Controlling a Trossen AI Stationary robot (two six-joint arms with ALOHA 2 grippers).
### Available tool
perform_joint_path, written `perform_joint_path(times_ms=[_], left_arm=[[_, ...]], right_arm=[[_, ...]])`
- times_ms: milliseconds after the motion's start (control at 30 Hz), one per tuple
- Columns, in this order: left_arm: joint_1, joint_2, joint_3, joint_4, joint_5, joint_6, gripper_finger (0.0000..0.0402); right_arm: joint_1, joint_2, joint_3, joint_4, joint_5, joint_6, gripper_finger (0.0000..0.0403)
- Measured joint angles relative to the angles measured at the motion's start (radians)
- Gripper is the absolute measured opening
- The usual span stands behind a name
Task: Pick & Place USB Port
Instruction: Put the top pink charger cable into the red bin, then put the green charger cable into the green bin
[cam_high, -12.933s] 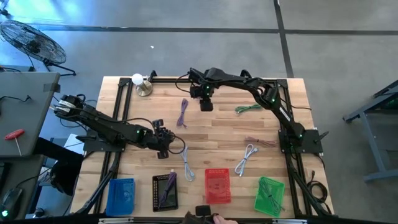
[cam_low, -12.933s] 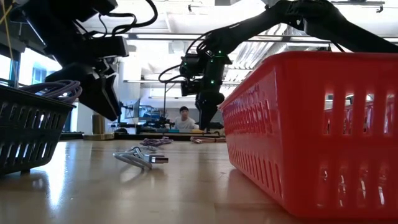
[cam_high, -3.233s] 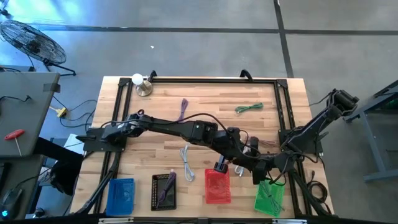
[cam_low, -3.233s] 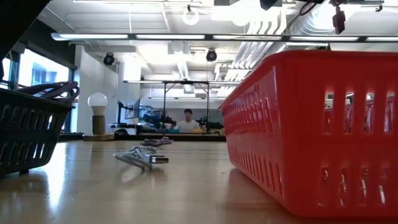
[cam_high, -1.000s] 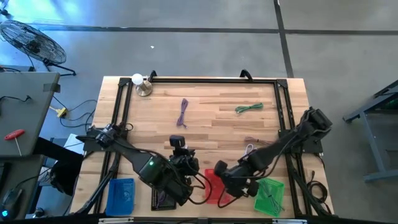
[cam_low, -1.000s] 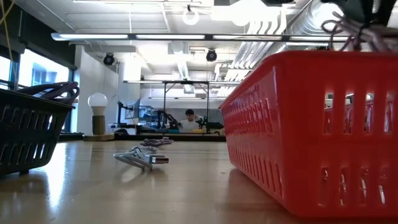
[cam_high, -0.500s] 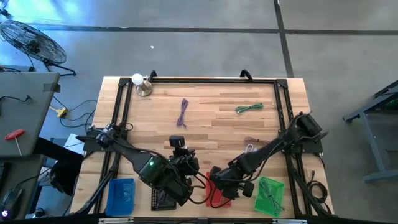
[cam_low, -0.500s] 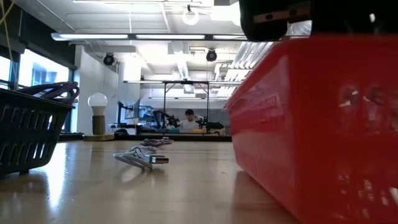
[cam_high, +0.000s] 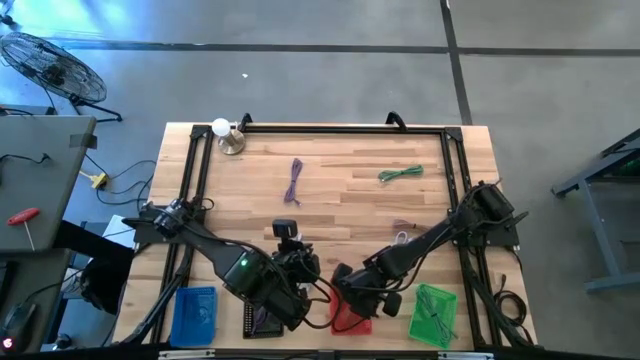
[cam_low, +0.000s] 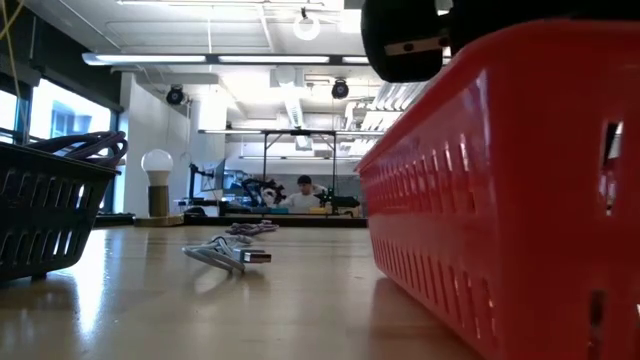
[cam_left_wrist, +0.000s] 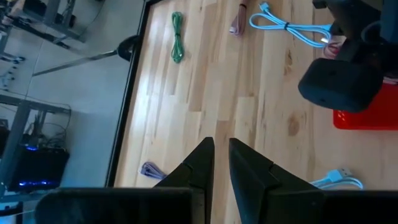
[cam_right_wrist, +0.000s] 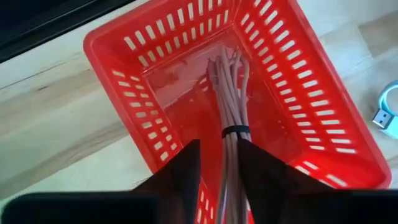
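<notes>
Wooden planks of the table (cam_high: 350, 200) run under both arms, and we read the scene from the left side across. Our left end effector (cam_high: 296, 262) waits near the front edge by the black basket (cam_high: 262, 310), its two fingers (cam_left_wrist: 249, 174) drawn almost together around nothing.

Just to its right sits the red basket (cam_right_wrist: 155, 56), and our right end effector (cam_high: 345, 295) hangs directly over it. In the right wrist view the pinkish cable bundle (cam_right_wrist: 230, 124), bound by a dark tie, runs between that end effector's fingers (cam_right_wrist: 180, 168) and down into the basket, its long axis in line with them; the fingers flank it loosely and are opening to let it go. We judge its far end to rest on the basket floor, so release falls to the right arm.
</notes>
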Motion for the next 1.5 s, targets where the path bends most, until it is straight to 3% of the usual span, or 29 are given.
perform_joint_path(times_ms=[167, 433, 567, 1000, 1100, 1233, 1300, 1500], left_arm=[[0.0, 0.0, 0.0, 0.0, 0.0, -0.013, 0.0044], [0.0, 0.0, 0.0, 0.0, 0.0, 0.011, 0.0044], [0.0, 0.0, 0.0, 0.0, 0.001, 0.015, 0.0044], [0.0, 0.001, 0.0, 0.0, 0.04, 0.076, 0.0044], [0.0, 0.001, 0.0, 0.0, 0.051, 0.077, 0.0044], [0.0, 0.001, 0.0, 0.0, 0.072, 0.074, 0.0044], [0.001, 0.001, 0.0, 0.0, 0.077, 0.073, 0.0044], [0.053, -0.037, -0.001, 0.0, 0.097, 0.15, 0.0044]], right_arm=[[0.008, -0.001, 0.0, -0.001, 0.014, 0.011, 0.0139], [0.061, -0.018, 0.055, -0.061, 0.154, 0.012, 0.0177], [0.078, -0.019, 0.082, -0.098, 0.195, 0.056, 0.0181], [0.032, -0.02, 0.082, -0.059, 0.156, 0.132, 0.0177], [0.051, -0.02, 0.134, -0.092, 0.267, 0.112, 0.0177], [0.095, -0.02, 0.236, -0.259, 0.565, 0.143, 0.0178], [0.107, -0.02, 0.29, -0.372, 0.683, 0.204, 0.0178], [0.097, -0.024, 0.439, -0.847, 0.852, 0.54, 0.017]])
